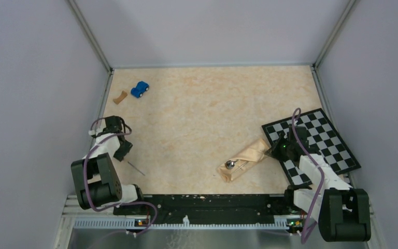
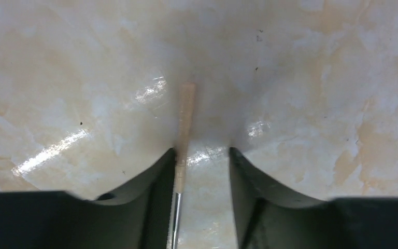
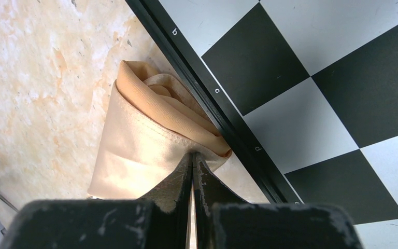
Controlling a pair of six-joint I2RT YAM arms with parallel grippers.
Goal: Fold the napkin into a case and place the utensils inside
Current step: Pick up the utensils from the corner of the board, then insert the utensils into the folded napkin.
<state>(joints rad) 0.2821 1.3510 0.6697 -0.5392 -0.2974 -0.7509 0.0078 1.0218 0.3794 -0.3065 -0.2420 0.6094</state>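
My left gripper [image 2: 202,151] stands released astride 1 utensil [image 2: 185,122], whose long axis runs up the frame along the gap, hugging its left edge, while the right gripper [image 3: 193,158] is clenched on the case [image 1: 243,161], lower centre of the top view.

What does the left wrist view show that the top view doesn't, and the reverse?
Only left wrist: the utensil has a tan tip and lies between the left gripper's open jaws, close to one finger. Only top: the folded napkin with a second utensil at its mouth, the right gripper at its checkerboard end, and the toy car. Both: the thin utensil on the table by the left gripper.
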